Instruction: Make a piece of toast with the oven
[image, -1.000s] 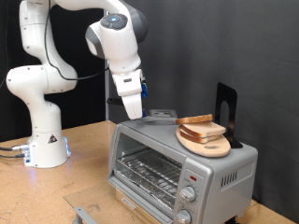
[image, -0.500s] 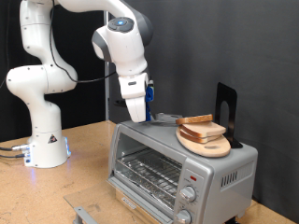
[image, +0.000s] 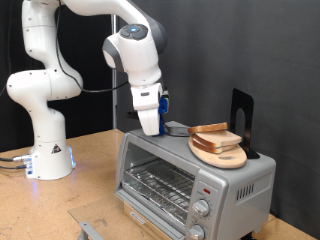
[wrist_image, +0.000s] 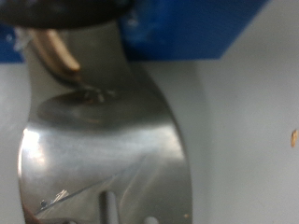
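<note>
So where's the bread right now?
In the exterior view the bread slices lie piled on a round wooden plate on top of the oven, toward its right end. The robot's hand hangs just to their left.

Over the last second I watched the gripper (image: 150, 126) swing toward the exterior view's right and sink, until its tip hung just over the oven (image: 190, 177) top, nearer the stacked bread slices (image: 216, 138).
</note>
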